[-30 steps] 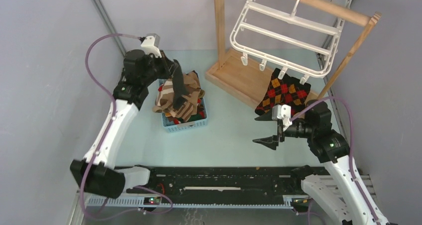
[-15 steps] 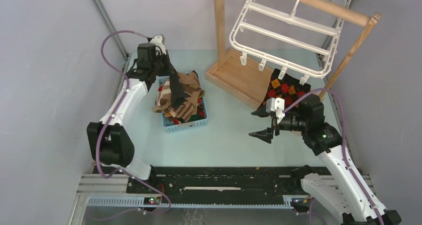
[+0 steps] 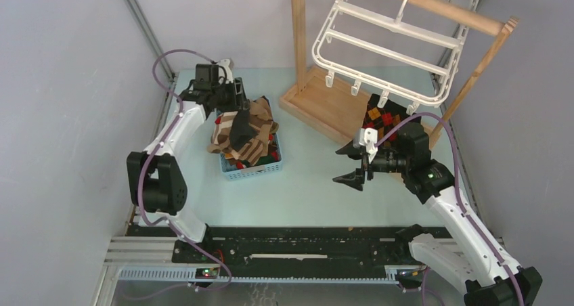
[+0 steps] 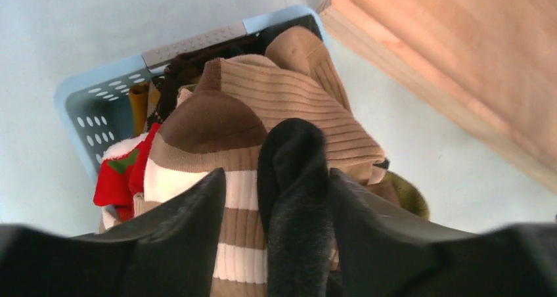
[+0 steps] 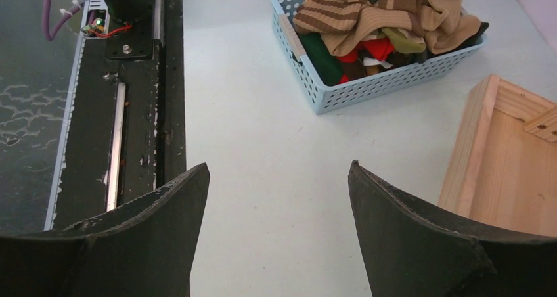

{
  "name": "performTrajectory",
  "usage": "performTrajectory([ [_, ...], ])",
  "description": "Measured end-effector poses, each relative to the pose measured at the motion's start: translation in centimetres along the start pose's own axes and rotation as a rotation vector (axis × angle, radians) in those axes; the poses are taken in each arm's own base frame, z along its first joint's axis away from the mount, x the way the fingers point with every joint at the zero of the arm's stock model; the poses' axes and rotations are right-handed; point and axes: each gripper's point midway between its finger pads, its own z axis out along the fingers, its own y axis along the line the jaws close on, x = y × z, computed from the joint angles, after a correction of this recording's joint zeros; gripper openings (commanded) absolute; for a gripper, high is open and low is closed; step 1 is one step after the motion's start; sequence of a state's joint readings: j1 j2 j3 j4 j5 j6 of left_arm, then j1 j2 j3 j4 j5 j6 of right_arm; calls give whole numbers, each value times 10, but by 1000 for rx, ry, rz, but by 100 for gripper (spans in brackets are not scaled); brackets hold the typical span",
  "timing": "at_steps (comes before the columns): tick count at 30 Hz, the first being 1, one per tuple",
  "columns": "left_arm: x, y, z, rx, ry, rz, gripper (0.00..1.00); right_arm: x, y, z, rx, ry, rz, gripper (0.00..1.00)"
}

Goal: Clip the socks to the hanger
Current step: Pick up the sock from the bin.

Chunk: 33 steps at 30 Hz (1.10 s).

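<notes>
Surface (image 3: pixel 318 191): pale green, enclosed by grey walls; two arms are mounted at its near edge.
Basket (image 3: pixel 254 171): small, blue, perforated; set left of centre on the surface and overfilled.
Socks (image 3: pixel 247 133): heaped in the basket above its rim; brown striped ones are seen on top, with red, green and black pieces beneath.
Black sock (image 4: pixel 295 198): laid on top of the heap, over a brown-and-white striped sock (image 4: pixel 223 179); it is framed between the fingers of the left tool.
Left tool (image 4: pixel 276 172): held over the basket with its jaws parted around the black sock; a gap is seen between one finger and the sock, so no clamp is shown.
Right tool (image 5: pixel 278 167): held above bare surface near the stand, jaws spread wide, nothing between them.
Stand (image 3: pixel 325 106): tan wood, placed at the far right; its flat base is topped by a round rail (image 3: pixel 433 5).
Hanger (image 3: pixel 386 45): white frame with cross bars, hooked over the rail and tilted; clips (image 3: pixel 355 87) are ranged along its lower edge.
Argyle sock (image 3: pixel 379 116): hung below the hanger's lower edge near its right end, partly hidden by the right arm; the clip holding it cannot be made out.
</notes>
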State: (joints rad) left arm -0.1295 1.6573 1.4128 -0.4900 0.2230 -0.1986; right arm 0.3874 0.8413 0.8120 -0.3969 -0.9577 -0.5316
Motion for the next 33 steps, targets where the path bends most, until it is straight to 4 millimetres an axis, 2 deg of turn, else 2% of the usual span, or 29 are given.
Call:
performTrajectory([
  [2,-6,-1,-8,-4,-16,12,78,-1,-2,1,4,-2,0,86],
  [5,-22,-8,-33,-4,-75,43,87,-2,-4,1,11,-7,-3,86],
  [9,-45,-29,-81,-4,-180,160,97,-2,-5,2,14,-13,-5,86],
  [11,-46,-51,-100,-17,-206,268,98,0,-5,2,14,-12,1,86],
  [13,-32,-80,-107,-7,-195,376,100,2,-5,2,16,-10,6,87],
  [14,-23,-93,-107,-2,-178,423,100,2,-5,2,18,-9,10,87],
  [16,-4,-103,-102,-13,-137,480,100,3,-5,2,19,-8,14,87],
  [19,24,-89,-85,-109,-37,525,100,4,-4,2,19,-8,16,87],
  [23,49,-62,-54,-221,87,557,100,4,-2,0,21,-11,12,87],
  [29,82,-49,-18,-243,210,586,98,5,4,-3,24,-19,5,87],
  [30,85,-47,-14,-246,220,588,94,5,5,-3,24,-20,3,87],
  [31,87,-46,-10,-252,226,589,76,5,5,-4,25,-22,1,87],
  [32,88,-45,-5,-257,229,589,51,4,6,-4,27,-24,-2,87],
  [33,88,-43,-2,-266,230,585,39,3,6,-5,28,-27,-7,87],
])
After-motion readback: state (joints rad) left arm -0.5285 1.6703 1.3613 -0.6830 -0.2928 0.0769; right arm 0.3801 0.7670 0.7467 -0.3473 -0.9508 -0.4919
